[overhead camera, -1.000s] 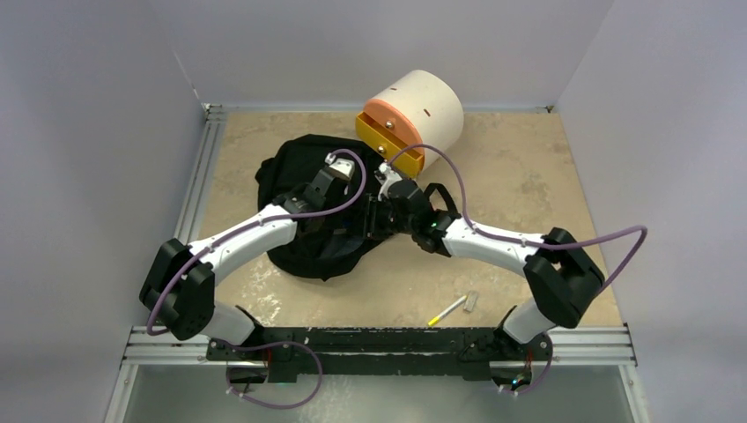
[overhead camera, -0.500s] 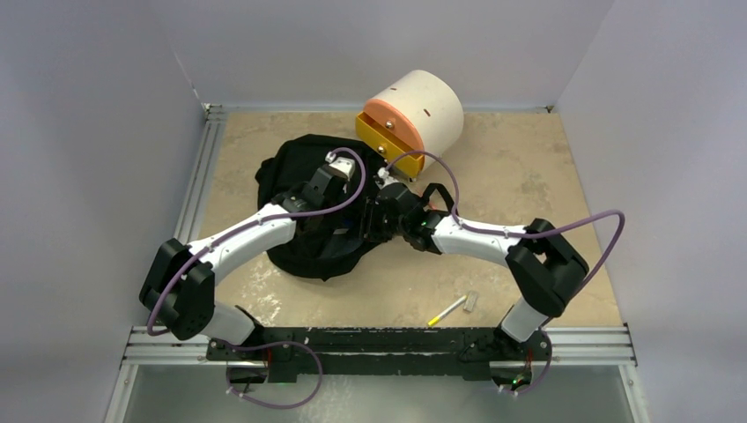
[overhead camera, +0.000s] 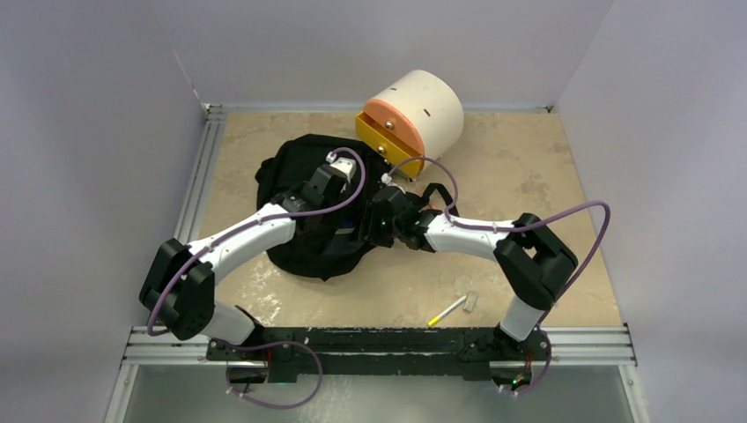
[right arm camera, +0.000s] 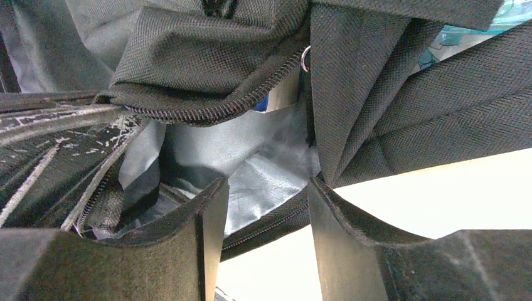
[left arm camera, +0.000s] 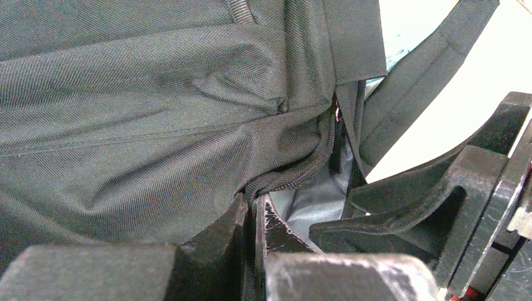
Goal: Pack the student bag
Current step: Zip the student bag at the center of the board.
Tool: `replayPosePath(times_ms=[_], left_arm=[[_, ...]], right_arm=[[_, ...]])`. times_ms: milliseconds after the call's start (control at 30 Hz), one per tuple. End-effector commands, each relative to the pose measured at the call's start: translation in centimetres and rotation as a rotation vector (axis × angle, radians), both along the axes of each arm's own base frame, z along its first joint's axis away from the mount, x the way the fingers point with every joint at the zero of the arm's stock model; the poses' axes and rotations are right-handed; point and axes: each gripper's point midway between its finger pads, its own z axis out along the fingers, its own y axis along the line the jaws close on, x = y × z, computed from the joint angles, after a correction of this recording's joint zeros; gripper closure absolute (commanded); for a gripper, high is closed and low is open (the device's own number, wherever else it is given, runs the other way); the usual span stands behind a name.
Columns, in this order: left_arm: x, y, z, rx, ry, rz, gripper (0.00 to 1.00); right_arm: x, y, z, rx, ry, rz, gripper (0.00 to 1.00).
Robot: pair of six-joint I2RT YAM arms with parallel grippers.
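Note:
The student bag [overhead camera: 295, 167] is a black fabric backpack lying crumpled at the table's middle, its zip mouth parted on pale grey lining [right arm camera: 263, 157]. My left gripper [left arm camera: 256, 207] is shut on the bag's zipper edge [left arm camera: 295, 179], holding that lip up. In the top view its fingers are lost against the black cloth. My right gripper [right arm camera: 265, 185] is at the bag's right side [overhead camera: 366, 225], open. The lower zip edge [right arm camera: 266, 229] and some lining run across the gap between its jaws, unpinched. A shoulder strap [right arm camera: 433, 119] hangs to its right.
A cream cylindrical drawer box [overhead camera: 427, 106] with an orange-yellow drawer [overhead camera: 388, 137] pulled out stands just behind the bag. A white and yellow pen [overhead camera: 447, 310] and a small grey piece [overhead camera: 471, 300] lie near the front right. Metal rails edge the left side [overhead camera: 198, 189].
The right arm has folded in, its elbow sliding left, and its gripper has pushed further toward the bag's mouth with the jaws spreading wider. The left gripper keeps its hold unmoved.

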Motion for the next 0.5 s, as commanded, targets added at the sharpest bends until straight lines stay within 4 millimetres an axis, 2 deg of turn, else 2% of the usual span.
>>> replayPosePath(times_ms=[0, 467], left_arm=[[1.7, -1.0, 3.9, -0.082, -0.113, 0.000, 1.00], [1.1, -1.7, 4.1, -0.123, -0.103, -0.038, 1.00]], right_arm=[[1.4, -0.9, 0.3, -0.055, -0.014, -0.094, 0.46], [5.9, -1.6, -0.2, -0.137, -0.071, -0.204, 0.47]])
